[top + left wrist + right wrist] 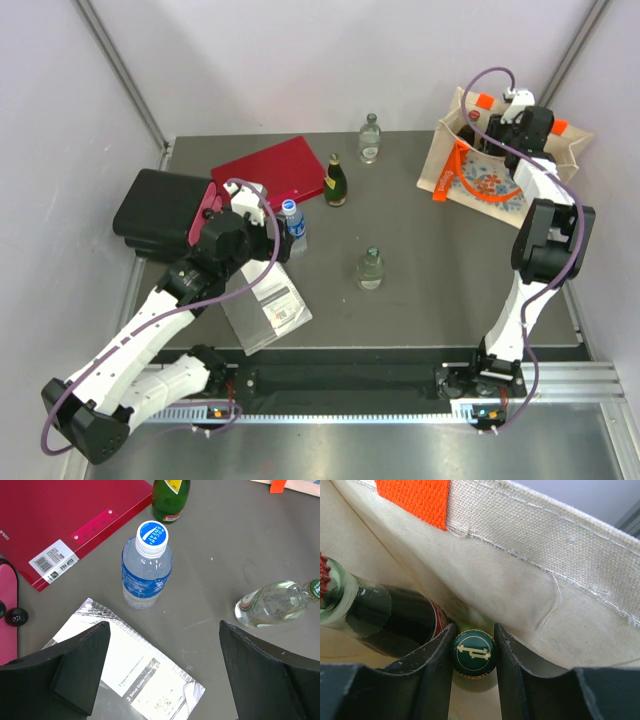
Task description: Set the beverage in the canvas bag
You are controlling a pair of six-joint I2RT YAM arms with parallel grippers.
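Inside the beige canvas bag (468, 172), release is prepared.
A green-capped glass bottle (473, 655) is between the right gripper's opening fingers; left gripper (164, 630) is spread wide.

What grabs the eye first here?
The right gripper is down inside the canvas bag at the far right corner of the table, opening around a green-capped bottle beside a dark bottle already in there. On the left, the left gripper hangs open over a blue-capped water bottle standing between the red folder and a booklet.
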